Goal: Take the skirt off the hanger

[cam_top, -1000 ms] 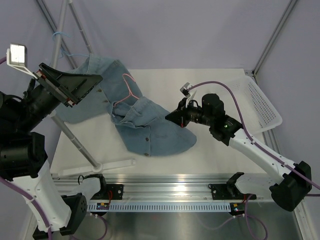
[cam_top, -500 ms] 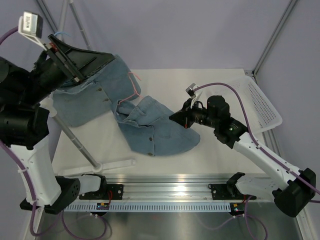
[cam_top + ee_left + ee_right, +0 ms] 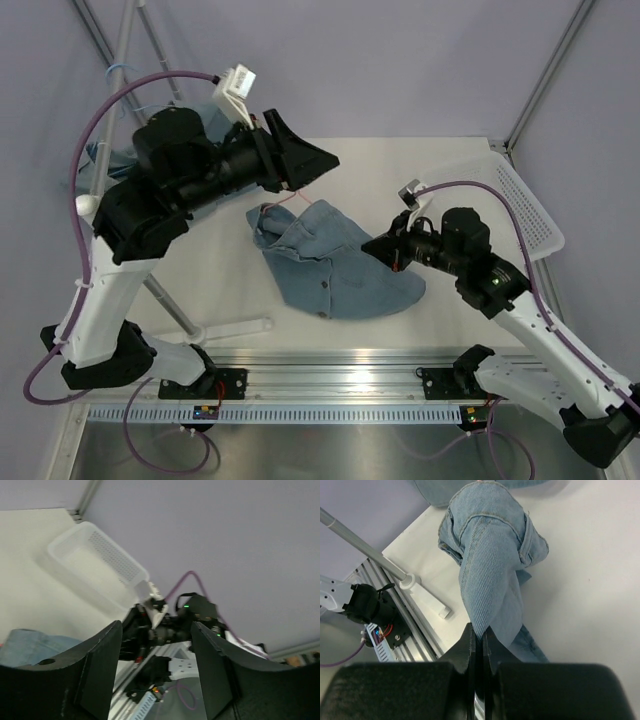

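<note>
The blue denim skirt (image 3: 335,262) is held up crumpled over the white table, and in the right wrist view the skirt (image 3: 490,555) rises as a raised fold. My right gripper (image 3: 385,248) is shut on the skirt's right edge; the cloth is pinched between the jaws of that gripper (image 3: 481,631). A thin pink hanger (image 3: 278,204) shows at the skirt's upper left end, mostly covered. My left gripper (image 3: 312,160) hovers above that end, open. In the left wrist view, nothing sits between the left gripper's (image 3: 156,672) fingers, and a bit of denim (image 3: 22,647) shows lower left.
A white stand's pole (image 3: 160,290) slants down to its base (image 3: 232,328) at the near left. A white mesh basket (image 3: 525,205) sits at the table's right edge. More denim cloth (image 3: 105,155) shows behind the left arm.
The left arm swung from the far left to above the skirt's upper end. The right gripper pulled the skirt rightward and nearer, still shut on it.
</note>
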